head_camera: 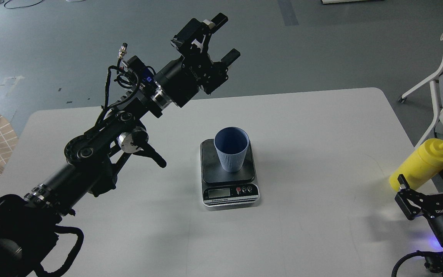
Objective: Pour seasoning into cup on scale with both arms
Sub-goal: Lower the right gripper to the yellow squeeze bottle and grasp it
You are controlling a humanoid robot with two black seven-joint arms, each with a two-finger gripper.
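A: Where is the cup (231, 149) sitting?

B: It is standing upright on the dark platform of the scale (229, 173), at the centre of the white table (321, 215).

A: And the left gripper (226, 38)?

B: It is hanging in the upper middle of the frame, fingers spread apart, gripping nothing.

A: The seasoning bottle (423, 163)?

B: It is standing upright at the right edge, nozzle pointing to the upper right. The right gripper (429, 192) is sitting at its base with fingers on either side; whether they are clamping, I cannot tell.
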